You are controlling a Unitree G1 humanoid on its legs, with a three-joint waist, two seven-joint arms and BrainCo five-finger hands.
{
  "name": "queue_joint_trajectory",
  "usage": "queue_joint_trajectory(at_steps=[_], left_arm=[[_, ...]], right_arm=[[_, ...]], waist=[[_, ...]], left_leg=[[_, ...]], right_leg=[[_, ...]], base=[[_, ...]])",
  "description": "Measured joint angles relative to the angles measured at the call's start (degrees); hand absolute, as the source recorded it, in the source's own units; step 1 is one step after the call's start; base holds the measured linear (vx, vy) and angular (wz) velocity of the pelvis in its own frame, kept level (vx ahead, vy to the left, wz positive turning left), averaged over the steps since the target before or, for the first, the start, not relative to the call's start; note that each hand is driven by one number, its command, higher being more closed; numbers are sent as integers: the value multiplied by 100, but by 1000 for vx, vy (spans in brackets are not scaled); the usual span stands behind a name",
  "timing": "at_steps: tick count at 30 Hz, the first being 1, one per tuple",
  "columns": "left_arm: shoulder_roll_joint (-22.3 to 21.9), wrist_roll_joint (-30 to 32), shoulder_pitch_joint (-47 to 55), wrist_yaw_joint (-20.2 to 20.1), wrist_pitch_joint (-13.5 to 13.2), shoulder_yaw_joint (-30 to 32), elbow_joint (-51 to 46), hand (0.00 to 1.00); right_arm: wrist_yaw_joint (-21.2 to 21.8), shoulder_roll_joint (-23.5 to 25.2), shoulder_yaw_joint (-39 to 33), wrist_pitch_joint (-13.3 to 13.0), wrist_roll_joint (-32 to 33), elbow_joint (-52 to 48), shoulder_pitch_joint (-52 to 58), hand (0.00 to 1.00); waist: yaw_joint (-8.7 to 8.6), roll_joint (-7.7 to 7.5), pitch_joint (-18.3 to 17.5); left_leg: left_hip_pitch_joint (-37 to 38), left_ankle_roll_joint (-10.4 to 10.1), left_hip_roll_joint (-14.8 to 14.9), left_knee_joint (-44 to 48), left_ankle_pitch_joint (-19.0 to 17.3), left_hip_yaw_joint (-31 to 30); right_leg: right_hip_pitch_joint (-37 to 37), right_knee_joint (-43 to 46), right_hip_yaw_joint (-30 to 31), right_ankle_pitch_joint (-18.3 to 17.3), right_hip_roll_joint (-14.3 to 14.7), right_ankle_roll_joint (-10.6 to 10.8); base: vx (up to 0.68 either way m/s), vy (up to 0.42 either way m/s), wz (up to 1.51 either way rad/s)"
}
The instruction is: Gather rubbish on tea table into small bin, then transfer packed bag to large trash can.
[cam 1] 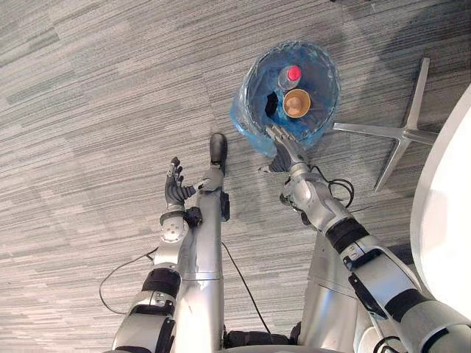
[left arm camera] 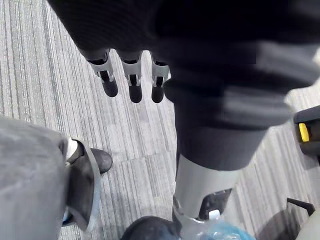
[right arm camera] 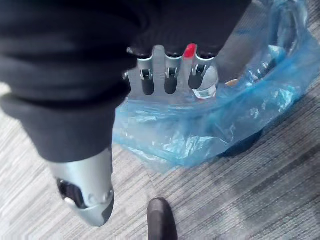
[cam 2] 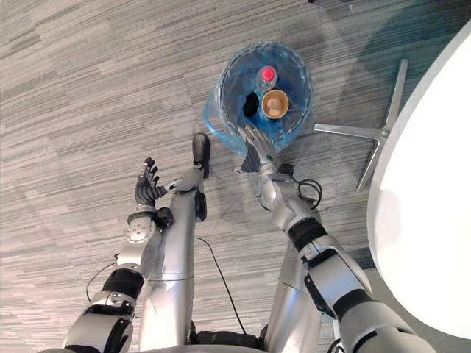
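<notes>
A small bin lined with a blue plastic bag [cam 1: 244, 110] stands on the carpet ahead of me. Inside it lie a bottle with a red cap [cam 1: 292, 74], a brown paper cup [cam 1: 296, 103] and something dark. My right hand [cam 1: 284, 151] rests at the bin's near rim, its straight fingers [right arm camera: 170, 75] reaching over the crumpled edge of the blue bag [right arm camera: 200, 130] without gripping it. My left hand [cam 1: 175, 190] hovers over the carpet to the left of the bin, well apart from it, with relaxed fingers [left arm camera: 132, 82] that hold nothing.
A white round table [cam 1: 445, 220] fills the right edge, and its metal star-shaped foot [cam 1: 401, 134] lies on the floor just right of the bin. Grey striped carpet [cam 1: 88, 110] spreads out to the left and beyond.
</notes>
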Motion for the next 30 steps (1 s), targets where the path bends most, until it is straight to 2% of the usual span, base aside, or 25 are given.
queue_joint_trajectory(at_steps=[1,2,9,18,26,30], left_arm=[[-3,-11,0,11,-10,-1,-8,0],[-6,-18,-6,24,-15,-4,-35,0],[-33,-110,-26,29,-7,-37,-118,0],[-50,-120,-27,28,12,-47,-131,0],[-83,-111,-13,23,153,-12,-157,0],[-123,-107,22,14,248,-10,-163,0]], right_arm=[[-1,13,0,16,0,30,-9,0],[-4,50,2,61,-22,146,-38,100],[-102,48,-13,169,-35,441,-301,100],[-96,39,-19,157,424,492,-344,100],[-130,47,-512,92,728,-674,187,100],[-213,175,-715,73,913,-1350,599,100]], waist=[[5,0,0],[17,0,0],[105,0,0],[112,3,-8],[109,-12,-23],[100,-75,-102]], left_leg=[[-16,0,-3,0,0,1],[-46,1,-5,0,1,1],[-151,-5,-66,-3,6,-44],[-149,-17,-94,50,12,-70],[17,-5,-9,221,-2,-69],[268,-4,67,200,-5,-44]], right_leg=[[-18,5,-1,-2,-4,-3],[-45,9,-9,-5,-12,-6],[-138,114,-50,-96,-85,-17],[-117,190,-75,-156,-123,-43],[104,217,-74,-126,-54,-92],[323,184,-42,-120,41,-100]], base=[[-59,12,4],[-55,11,5],[-37,2,8],[-51,7,4],[-74,18,-7],[-80,-7,-10]])
